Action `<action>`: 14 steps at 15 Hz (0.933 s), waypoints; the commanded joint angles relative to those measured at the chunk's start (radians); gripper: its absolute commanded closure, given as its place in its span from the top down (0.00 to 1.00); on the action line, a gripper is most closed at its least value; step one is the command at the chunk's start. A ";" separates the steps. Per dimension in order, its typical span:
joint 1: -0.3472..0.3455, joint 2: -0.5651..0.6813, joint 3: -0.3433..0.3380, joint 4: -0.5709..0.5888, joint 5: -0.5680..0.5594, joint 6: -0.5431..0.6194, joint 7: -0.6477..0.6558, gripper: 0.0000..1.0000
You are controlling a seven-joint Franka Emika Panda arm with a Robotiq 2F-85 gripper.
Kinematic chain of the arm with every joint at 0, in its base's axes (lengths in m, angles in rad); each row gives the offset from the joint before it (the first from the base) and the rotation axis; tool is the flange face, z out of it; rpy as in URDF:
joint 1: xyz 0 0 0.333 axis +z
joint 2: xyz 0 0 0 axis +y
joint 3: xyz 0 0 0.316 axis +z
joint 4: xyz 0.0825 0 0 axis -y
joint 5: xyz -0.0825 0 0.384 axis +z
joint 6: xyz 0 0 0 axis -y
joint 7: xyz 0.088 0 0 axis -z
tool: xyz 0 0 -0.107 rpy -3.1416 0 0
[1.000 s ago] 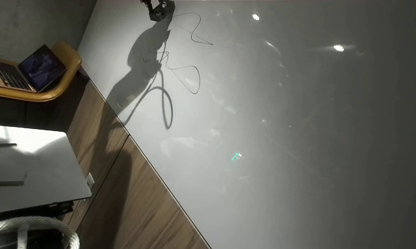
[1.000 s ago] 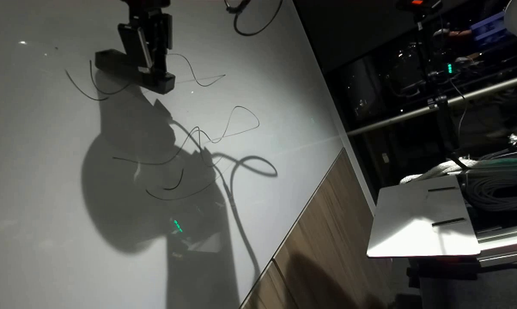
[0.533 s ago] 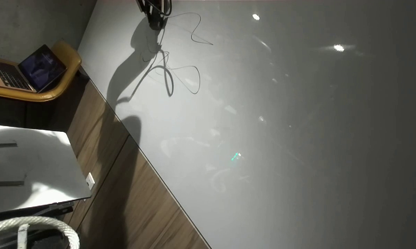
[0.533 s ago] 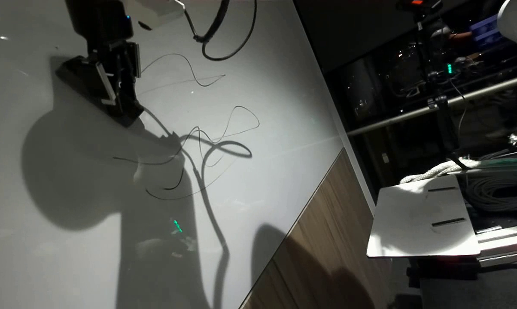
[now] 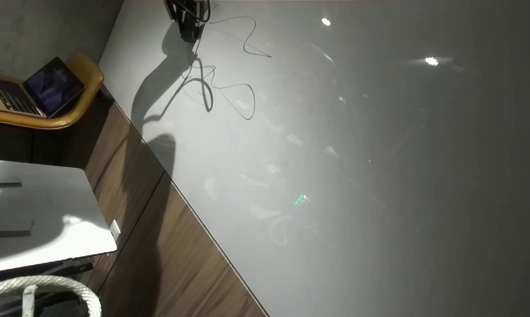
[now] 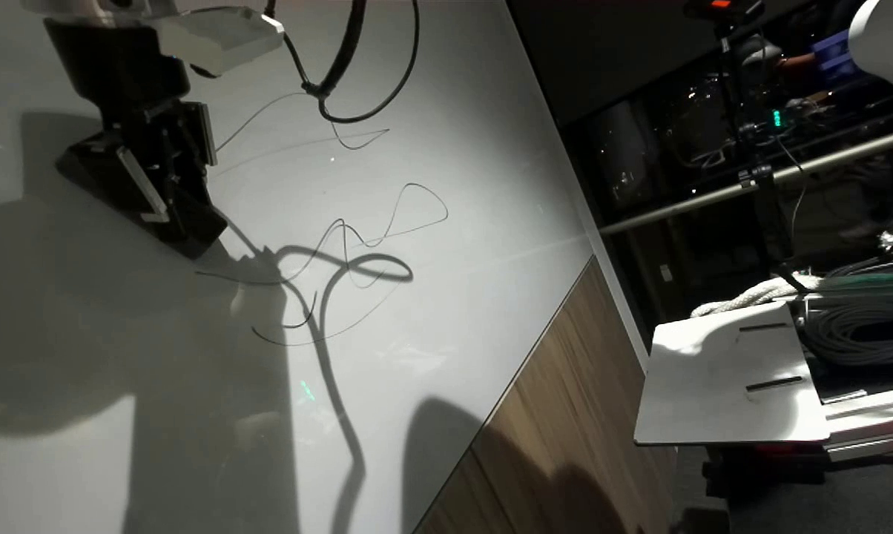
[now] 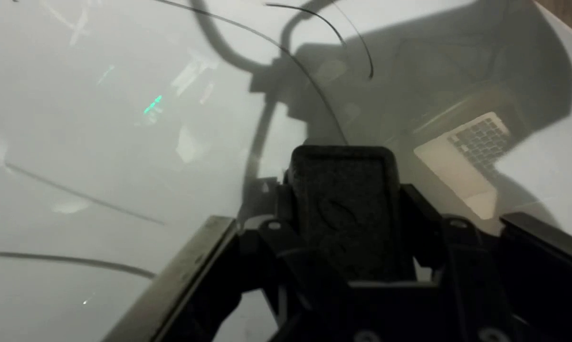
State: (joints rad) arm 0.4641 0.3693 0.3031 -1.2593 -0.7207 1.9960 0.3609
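Black block (image 7: 345, 190) in the hand (image 7: 347, 209), wires (image 6: 341, 220) nearby

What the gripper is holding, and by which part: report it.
The gripper holds a dark rectangular block by two opposite sides, a finger on each; in an exterior view the block's ends stick out beyond the grip.

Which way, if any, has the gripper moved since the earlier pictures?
Yes: in an exterior view the gripper went left and down, from upper right to upper left of the left end of the looping dark line.
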 commanded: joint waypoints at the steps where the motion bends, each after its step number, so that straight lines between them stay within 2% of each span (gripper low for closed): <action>1: 0.054 0.098 -0.052 0.149 -0.001 -0.046 -0.068 0.31; 3: 0.048 0.083 -0.077 0.153 0.003 -0.082 -0.093 0.31; 4: 0.015 0.061 -0.056 0.130 -0.006 -0.093 -0.095 0.31; 9: -0.066 -0.068 -0.071 0.041 0.008 -0.153 -0.106 0.31; 14: -0.168 -0.187 -0.081 -0.071 0.064 -0.134 -0.101 0.31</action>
State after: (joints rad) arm 0.3598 0.2473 0.2543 -1.2564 -0.6695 1.8002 0.2866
